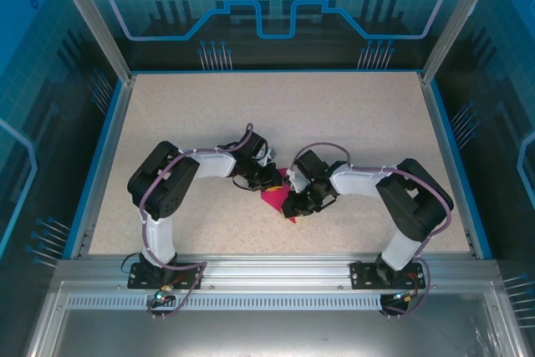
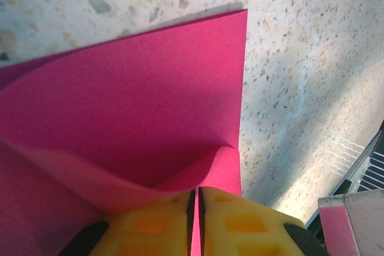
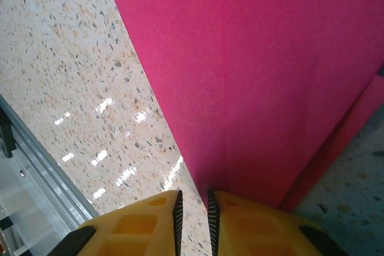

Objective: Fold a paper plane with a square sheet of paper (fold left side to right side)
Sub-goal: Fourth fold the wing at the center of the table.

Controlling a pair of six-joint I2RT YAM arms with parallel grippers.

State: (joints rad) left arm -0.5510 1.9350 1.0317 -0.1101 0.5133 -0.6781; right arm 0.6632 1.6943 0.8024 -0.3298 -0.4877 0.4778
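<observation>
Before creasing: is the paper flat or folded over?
Partly folded, uncreased: the paper curls in a loose flap over its lower layer, pinched by the left gripper.

Square sheet of paper [image 2: 150,106] is thin matte stuff, zero shine, slightly fibrous up close. Table [image 1: 251,123] = speckled stone-look top, smooth, semi-glossy w/ light glints. Fingers [image 2: 240,226] are yellow molded plastic, kinda waxy. Edge rail [image 3: 36,172] looks like smooth bare metal, prob aluminium. Arms [image 1: 163,181]: smooth black & white plastic shells.
</observation>
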